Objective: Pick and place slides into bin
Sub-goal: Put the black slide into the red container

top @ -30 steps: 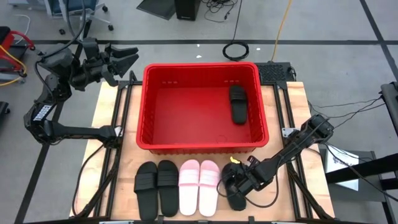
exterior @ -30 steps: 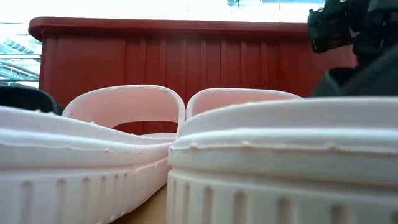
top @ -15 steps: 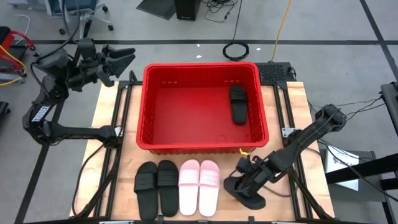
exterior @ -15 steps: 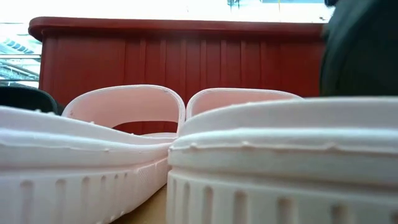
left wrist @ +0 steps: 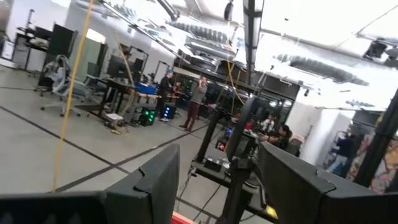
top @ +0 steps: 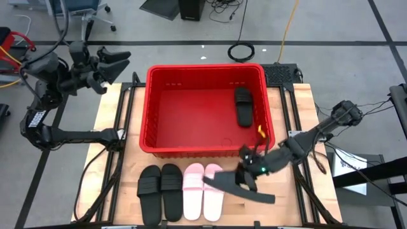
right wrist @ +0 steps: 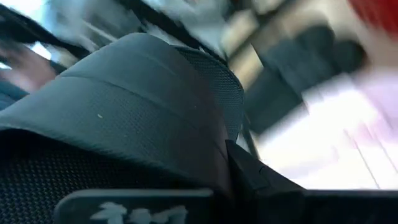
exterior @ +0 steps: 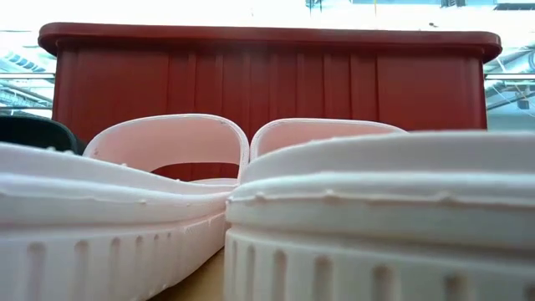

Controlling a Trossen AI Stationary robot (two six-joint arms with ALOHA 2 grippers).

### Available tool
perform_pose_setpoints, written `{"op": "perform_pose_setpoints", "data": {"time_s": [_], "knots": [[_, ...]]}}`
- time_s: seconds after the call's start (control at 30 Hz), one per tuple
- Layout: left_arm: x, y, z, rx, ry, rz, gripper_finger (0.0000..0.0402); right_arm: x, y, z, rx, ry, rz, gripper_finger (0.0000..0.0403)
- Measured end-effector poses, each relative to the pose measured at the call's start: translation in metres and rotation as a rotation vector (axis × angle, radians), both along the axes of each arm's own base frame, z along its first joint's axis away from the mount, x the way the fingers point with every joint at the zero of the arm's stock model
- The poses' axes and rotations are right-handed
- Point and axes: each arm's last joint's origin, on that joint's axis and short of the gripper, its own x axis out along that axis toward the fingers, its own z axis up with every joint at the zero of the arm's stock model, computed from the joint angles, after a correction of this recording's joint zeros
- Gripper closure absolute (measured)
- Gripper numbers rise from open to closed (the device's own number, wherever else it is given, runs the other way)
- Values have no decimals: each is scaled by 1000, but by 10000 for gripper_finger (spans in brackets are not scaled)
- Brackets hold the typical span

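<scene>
A pale wooden table top [top: 299, 108] on a dark metal frame stands on a grey workshop floor with cables trailing round it. In the middle of the high view sits the large red ribbed plastic bin [top: 206, 149], with one matte black slide sandal [top: 243, 105] already lying inside near its right wall. Below the bin, toward the lower left of the frame, a pair of black slides [top: 160, 192] and a pair of pale pink slides [top: 203, 191] lie side by side on the table; the low view looks straight across the pink soles to the bin's red wall.

My right gripper [top: 249, 173] is at lower centre-right, just below the bin's near rim, closed on the fourth black slide [top: 236, 187], which hangs tilted above the table with its toe over the right pink slide. In my wrist view its black strap [right wrist: 143, 106] fills the frame, so I judge my hold to be on the strap.

The sandal looks like light, springy foam: it should flex and swing rather than slip, and the wide strap or the sole's edge is the firmest place to pinch.

My left gripper [top: 105, 63] waits at upper left, off the table's corner, fingers half open and empty.
</scene>
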Motion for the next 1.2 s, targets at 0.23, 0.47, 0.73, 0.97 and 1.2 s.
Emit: {"op": "perform_pose_setpoints", "data": {"time_s": [0.23,0.47,0.73,0.97,1.2], "knots": [[1,-2,0,17,9,-59,188,21,-36,50,-145,-579,-153,399],[5,1,-1,27,21,-36,188,18,-77,83,-495,-945,-458,399],[13,8,-2,17,31,46,188,4,-110,144,-1010,-1077,-766,399],[12,11,-2,-23,14,158,188,-11,-128,190,-1307,-578,-1060,399],[9,13,2,-6,-30,257,188,-20,-152,196,-1356,102,-1249,399]]}}
